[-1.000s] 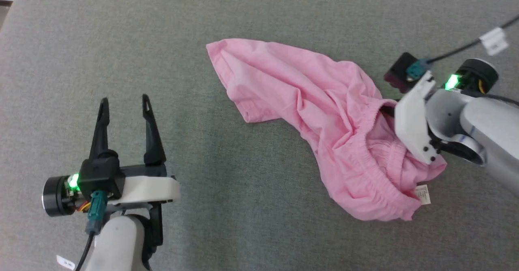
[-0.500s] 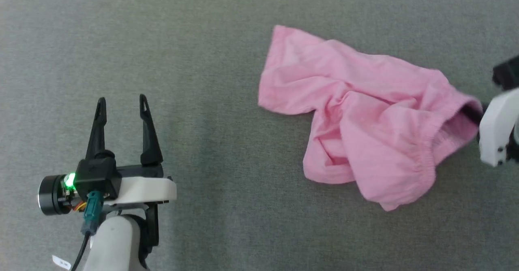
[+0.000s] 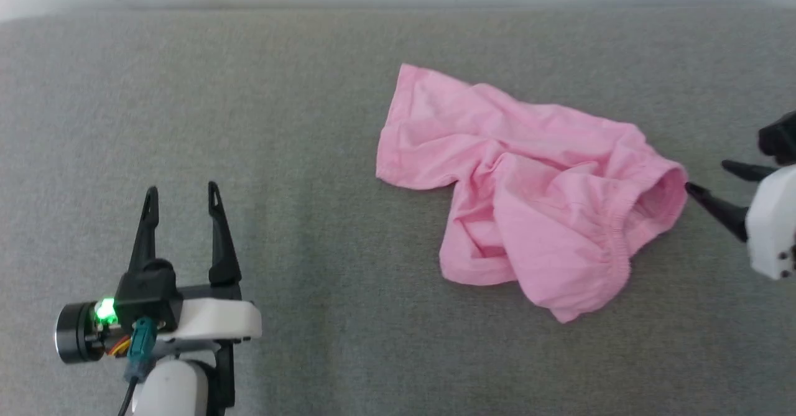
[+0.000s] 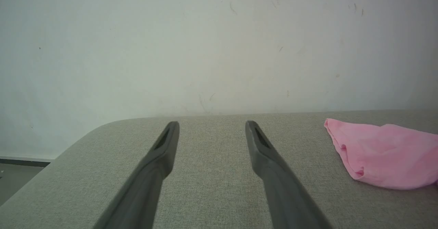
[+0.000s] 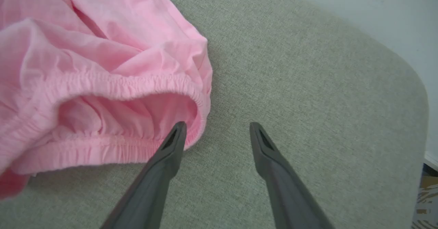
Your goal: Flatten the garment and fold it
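Garment point(image 3: 528, 198): pink shorts-like piece, crumpled on the grey fabric-covered table point(image 3: 249, 92), right of centre in the head view. One hemmed corner is spread toward the wall point(image 4: 205, 51). The rest is bunched in overlapping folds. The gathered waistband point(image 5: 119, 85) gapes toward the right gripper point(image 3: 706, 175).

Risks, judged from the lay:
- Only one layer of the gaping waistband could be pinched. The lower layer would then be left behind and the twist kept.
- With no second hold, the thin cotton would likely be dragged whole across the table rather than spread.
- One right finger point(image 5: 164, 160) is seen at the waistband rim; whether it touches cannot be told. The elastic could be snagged or rolled under if the fingers are closed or pushed forward from here.
- Folds under the top layer are hidden, so a trapped hem may be missed.

Pose:
- Right gripper: at the right edge of the head view, low over the table, fingers aimed at the waistband opening and spread wide, nothing held.
- Left gripper point(image 3: 182, 189): at the lower left, fingers levelled along the table toward the wall, spread wide, empty, well apart from the garment.
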